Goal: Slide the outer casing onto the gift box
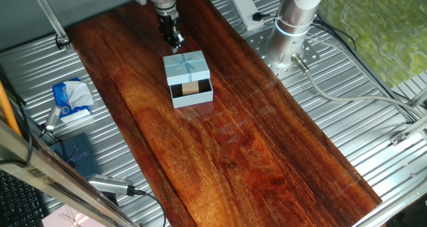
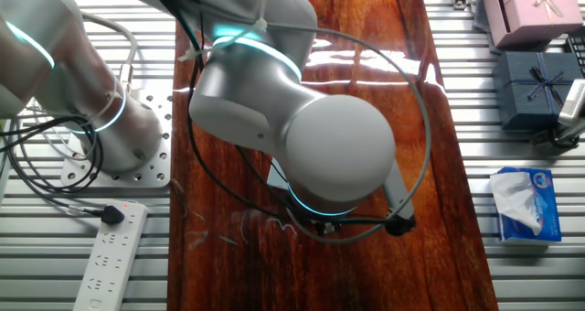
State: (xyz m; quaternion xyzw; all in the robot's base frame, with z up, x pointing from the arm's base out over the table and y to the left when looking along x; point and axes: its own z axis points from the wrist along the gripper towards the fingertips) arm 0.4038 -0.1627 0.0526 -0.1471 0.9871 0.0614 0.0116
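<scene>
We saw the outer casing (image 1: pixel 186 67) on the wooden board (image 1: pixel 253 153), partly over the gift box (image 1: pixel 193 92), whose open end stuck out toward the near edge. The gripper (image 1: pixel 175 41) stood just behind the casing. Left of the board lay a tissue pack (image 1: pixel 71 99), with a dark box (image 1: pixel 75 153) nearer us.

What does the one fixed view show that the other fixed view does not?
Only the one fixed view shows the small light-blue cardboard sleeve with a ribbon bow, the light-blue tray box with a tan block sticking out of it, and the pincer behind them. Only the other fixed view shows the white power strip; the arm hides the boxes there. Both show the dark wooden board and the blue tissue pack.
</scene>
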